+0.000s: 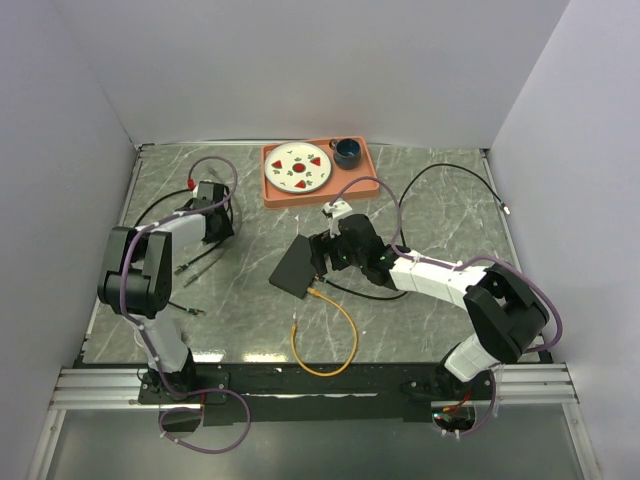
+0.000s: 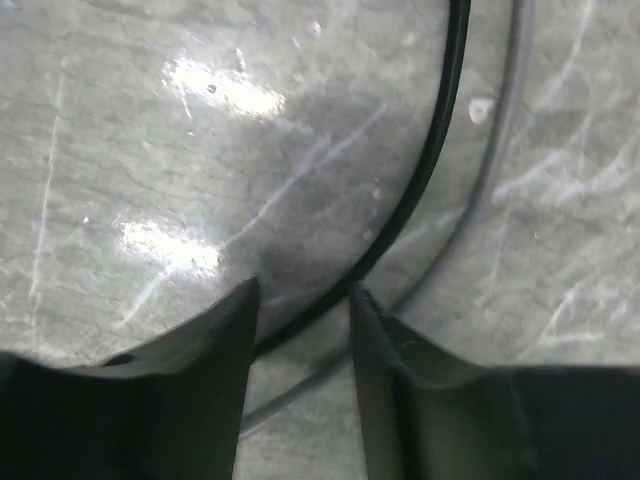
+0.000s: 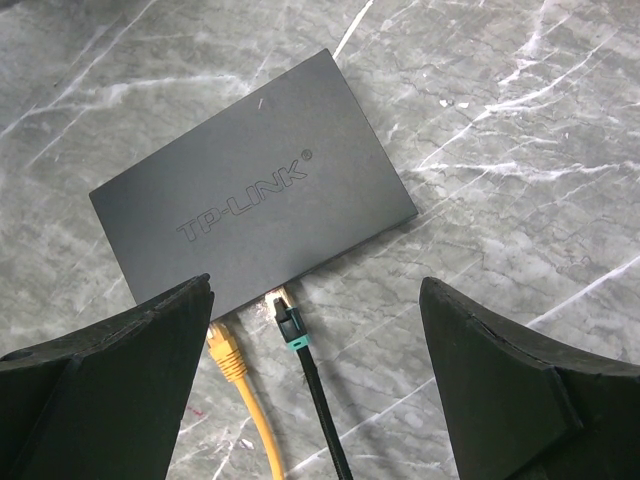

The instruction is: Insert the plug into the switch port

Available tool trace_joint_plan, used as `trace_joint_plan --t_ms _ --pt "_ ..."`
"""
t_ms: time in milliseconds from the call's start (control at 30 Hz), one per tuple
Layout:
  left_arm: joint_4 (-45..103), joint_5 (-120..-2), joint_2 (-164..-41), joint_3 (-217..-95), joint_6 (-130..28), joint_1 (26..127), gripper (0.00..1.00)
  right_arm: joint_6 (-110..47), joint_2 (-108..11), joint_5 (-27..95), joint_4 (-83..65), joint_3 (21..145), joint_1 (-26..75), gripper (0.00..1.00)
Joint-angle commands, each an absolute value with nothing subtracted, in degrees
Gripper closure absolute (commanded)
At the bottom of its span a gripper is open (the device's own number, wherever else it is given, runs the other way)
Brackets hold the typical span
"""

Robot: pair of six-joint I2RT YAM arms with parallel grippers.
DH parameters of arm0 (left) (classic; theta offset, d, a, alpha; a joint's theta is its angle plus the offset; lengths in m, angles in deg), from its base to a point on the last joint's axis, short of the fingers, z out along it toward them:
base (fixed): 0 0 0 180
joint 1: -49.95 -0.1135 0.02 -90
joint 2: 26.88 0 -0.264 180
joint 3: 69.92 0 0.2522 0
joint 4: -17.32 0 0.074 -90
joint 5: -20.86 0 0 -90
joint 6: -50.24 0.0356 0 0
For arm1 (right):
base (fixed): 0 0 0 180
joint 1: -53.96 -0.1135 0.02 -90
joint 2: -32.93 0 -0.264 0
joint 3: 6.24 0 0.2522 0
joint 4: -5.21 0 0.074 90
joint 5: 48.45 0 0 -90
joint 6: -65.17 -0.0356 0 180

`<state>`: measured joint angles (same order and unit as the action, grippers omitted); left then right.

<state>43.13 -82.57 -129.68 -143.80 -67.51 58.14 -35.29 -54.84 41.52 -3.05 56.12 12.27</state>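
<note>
**Black plug at the switch's port edge, both tools spread**

Nearest, on the grey marbled surface [image 1: 250,335]: yellow cable [image 3: 258,420] in a loose loop. Yellow plug [image 3: 228,352] flat on the surface, just beside the near edge of the switch [image 3: 250,190]. Contact there partly hidden by a finger.

Next to it, black plug [image 3: 291,327] with a teal clip, nose against the port edge [image 3: 340,252]. Seated or only touching: cannot tell. Ports themselves not visible from the wrist view.

Switch flat, matte black, label side up, mid-surface, set at a slant.

Right tool [image 3: 315,283] above the switch's near edge, fingers spread wide. Nothing gripped, both plugs lying below the gap, untouched.

Left tool [image 2: 303,288] well apart on the left side, low over the surface. Fingers partly spread astride a thin black cable [image 2: 438,140], with a gap on either side and no pinch seen.

Farthest, near the back wall: orange tray [image 1: 275,192] carrying a patterned plate [image 1: 299,167] and a dark cup [image 1: 347,152].
</note>
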Motion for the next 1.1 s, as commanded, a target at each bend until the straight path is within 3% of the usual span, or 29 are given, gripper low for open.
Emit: trace_joint_plan --t_ms 0,33,200,233,700,1067 --pt "46.2 -86.5 -133.2 -146.1 -67.0 58.0 0.63 -35.1 -53.5 42.0 -1.3 56.5 12.6 0.08" --pt "46.8 -86.3 -133.7 -146.3 -66.9 58.0 0.71 -35.2 -53.6 42.0 -1.4 56.6 12.6 0.08" --pt "47.5 -85.4 -135.2 -147.5 -66.5 58.0 0.90 -34.9 -53.3 42.3 -1.9 56.9 12.6 0.08" --pt "47.5 -85.4 -135.2 -147.5 -66.4 58.0 0.99 -34.7 -53.2 42.3 -2.0 56.9 12.6 0.08" --pt "36.4 -66.8 -116.3 -140.6 -68.9 59.3 0.99 -33.4 -48.7 39.7 -0.6 54.8 12.6 0.07" --pt "35.0 -60.0 -113.5 -139.7 -68.8 64.4 0.99 -33.9 -47.2 37.5 0.1 53.9 12.5 0.07"
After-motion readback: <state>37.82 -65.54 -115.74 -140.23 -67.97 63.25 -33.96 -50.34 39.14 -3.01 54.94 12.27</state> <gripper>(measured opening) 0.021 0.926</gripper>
